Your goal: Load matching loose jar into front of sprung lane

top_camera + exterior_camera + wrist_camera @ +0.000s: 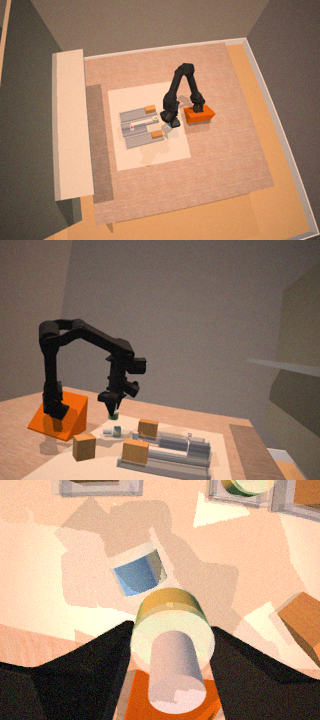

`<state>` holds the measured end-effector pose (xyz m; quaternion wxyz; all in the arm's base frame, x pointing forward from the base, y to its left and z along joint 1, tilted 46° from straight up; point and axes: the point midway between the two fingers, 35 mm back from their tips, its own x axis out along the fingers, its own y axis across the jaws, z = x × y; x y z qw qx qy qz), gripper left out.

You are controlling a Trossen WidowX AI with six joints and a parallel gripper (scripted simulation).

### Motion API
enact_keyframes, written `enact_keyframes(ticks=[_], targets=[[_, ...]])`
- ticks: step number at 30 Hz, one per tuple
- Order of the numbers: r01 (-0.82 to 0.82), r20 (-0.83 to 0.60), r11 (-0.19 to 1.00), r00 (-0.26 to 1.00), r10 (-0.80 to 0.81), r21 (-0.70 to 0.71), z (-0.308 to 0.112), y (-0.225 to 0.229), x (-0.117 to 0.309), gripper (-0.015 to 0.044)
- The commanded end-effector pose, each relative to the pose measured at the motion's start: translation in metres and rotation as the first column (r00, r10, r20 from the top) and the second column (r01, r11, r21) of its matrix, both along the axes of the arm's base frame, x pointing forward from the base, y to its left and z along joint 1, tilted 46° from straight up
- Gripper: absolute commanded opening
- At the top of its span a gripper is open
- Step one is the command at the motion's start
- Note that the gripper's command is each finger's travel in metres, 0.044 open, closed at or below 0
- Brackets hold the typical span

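Observation:
My gripper (115, 411) (171, 631) is shut on a jar (113, 416) (172, 602) with a green and yellowish body, a pale shoulder and a whitish neck. It holds the jar upright, above the surface in front of the rack. A matching green and pale jar (155, 118) (247, 486) stands at the front end of a middle lane; in the exterior view only its grey-white top (135, 435) shows. A small white piece with a red mark (131, 127) (189, 435) stands farther back on the rack. The low front stop is too small to make out.
A blue-bodied jar (169, 125) (117, 431) (139, 575) lies on its side between gripper and rack. Orange-brown blocks (149, 109) (156, 134) (135, 451) stand in the outer lanes. A loose block (84, 447) (304, 622) stands on the pale mat (155, 155). An orange wedge (199, 117) (77, 410) is by the arm's base.

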<state>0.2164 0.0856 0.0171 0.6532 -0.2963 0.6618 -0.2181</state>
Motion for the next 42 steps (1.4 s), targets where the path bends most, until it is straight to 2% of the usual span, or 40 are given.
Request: enact_keyframes(ticks=[1, 12, 24, 42], targets=[[-0.013, 0.010, 1.000, 1.000, 0.013, -0.002, 0.004, -0.010, 0.022, 0.0000], [-0.029, 0.008, 0.998, 1.000, 0.029, -0.053, 0.014, -0.050, 0.065, 0.0000], [-0.029, 0.008, 0.998, 1.000, 0.029, -0.055, -0.001, -0.068, 0.068, 0.0000], [-0.029, 0.008, 0.998, 1.000, 0.029, -0.055, -0.002, -0.068, 0.072, 0.0000]])
